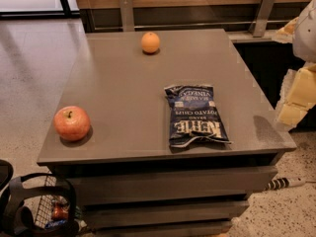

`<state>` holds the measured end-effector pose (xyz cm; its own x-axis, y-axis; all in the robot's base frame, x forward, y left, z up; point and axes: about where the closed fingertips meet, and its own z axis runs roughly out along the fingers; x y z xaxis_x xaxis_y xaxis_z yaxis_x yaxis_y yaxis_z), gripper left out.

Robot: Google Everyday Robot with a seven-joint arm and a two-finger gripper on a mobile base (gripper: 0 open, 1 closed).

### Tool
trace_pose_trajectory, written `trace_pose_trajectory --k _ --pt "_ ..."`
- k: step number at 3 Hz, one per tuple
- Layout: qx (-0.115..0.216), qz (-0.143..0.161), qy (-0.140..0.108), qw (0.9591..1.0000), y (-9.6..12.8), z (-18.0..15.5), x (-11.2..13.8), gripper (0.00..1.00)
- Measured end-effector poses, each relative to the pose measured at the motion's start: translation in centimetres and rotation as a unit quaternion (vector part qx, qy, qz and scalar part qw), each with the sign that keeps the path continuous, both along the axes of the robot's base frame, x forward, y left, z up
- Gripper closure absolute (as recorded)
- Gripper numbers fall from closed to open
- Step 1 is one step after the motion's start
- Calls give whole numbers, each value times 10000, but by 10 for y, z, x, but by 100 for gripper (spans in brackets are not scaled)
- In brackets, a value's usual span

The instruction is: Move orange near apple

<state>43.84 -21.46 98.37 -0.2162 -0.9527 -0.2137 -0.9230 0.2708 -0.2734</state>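
The orange [150, 42] is a small, plain, bright orange fruit at the far middle of the grey table [123, 93]. The apple [72, 123] is pinkish-red with a dark stem and sits near the table's front left corner. The two fruits are far apart. My gripper [292, 110] shows as pale yellowish blocks at the right edge of the view, just off the table's right side, with the white arm [307, 31] above it. It is away from both fruits and holds nothing that I can see.
A dark blue bag of potato chips [194, 114] lies flat right of the table's centre, between the gripper and the apple. A wall with metal brackets [261, 11] runs behind the table. A black wire basket [44, 209] stands on the floor at front left.
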Motion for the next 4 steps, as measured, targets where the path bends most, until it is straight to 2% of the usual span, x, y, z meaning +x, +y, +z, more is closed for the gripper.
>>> trace_pose_trajectory --k 1,2,3,4 --pt "0 0 -1 10000 0 0 0 0" --pt "330 -101 -264 9991 -1 10 27 0" --pt "1007 -381 -644 9921 0 15 74 0" --pt "1864 -727 -1049 9742 4 15 116 0"
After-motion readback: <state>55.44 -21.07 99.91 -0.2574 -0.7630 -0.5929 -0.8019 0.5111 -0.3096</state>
